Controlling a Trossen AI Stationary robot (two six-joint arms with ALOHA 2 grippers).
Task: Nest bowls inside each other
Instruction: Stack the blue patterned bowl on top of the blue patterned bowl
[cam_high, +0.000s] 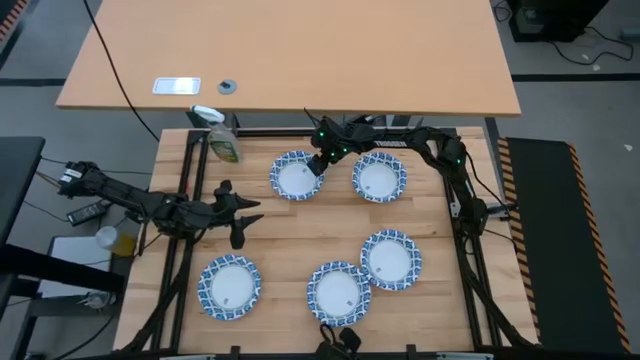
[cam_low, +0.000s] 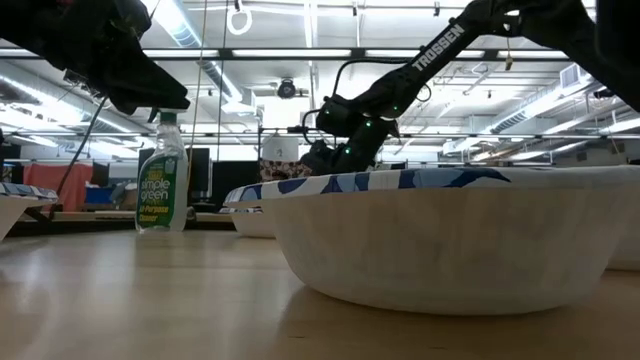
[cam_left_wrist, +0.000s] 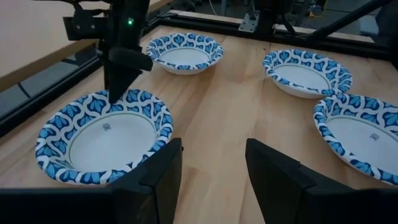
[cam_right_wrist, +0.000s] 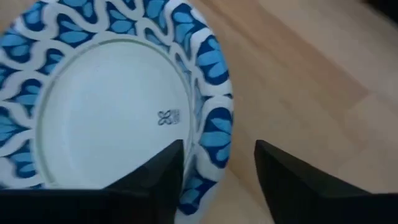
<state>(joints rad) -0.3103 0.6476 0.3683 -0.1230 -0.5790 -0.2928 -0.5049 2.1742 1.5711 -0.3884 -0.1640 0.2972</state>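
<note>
- I have the right gripper (cam_high: 318, 163) in the upper middle of the high view, lowered onto the rim of one shallow round paper bowl with a white centre and blue-and-white scalloped rim (cam_high: 296, 176); its fingers straddle that rim, one inside and one outside, not yet clenched, which sets up an edge pinch.
- The other blue-rimmed bowls lie singly on the wooden slatted worktop (cam_high: 300, 225): one beside it at upper right (cam_high: 379, 177), three along the bottom (cam_high: 229, 287) (cam_high: 338, 292) (cam_high: 390, 259). Nothing is nested.
- My left gripper (cam_high: 243, 217) waits released at left centre, holding nothing.
- A spray bottle with a yellow-green label (cam_high: 222, 137) stands at upper left, clear of the work.
</note>
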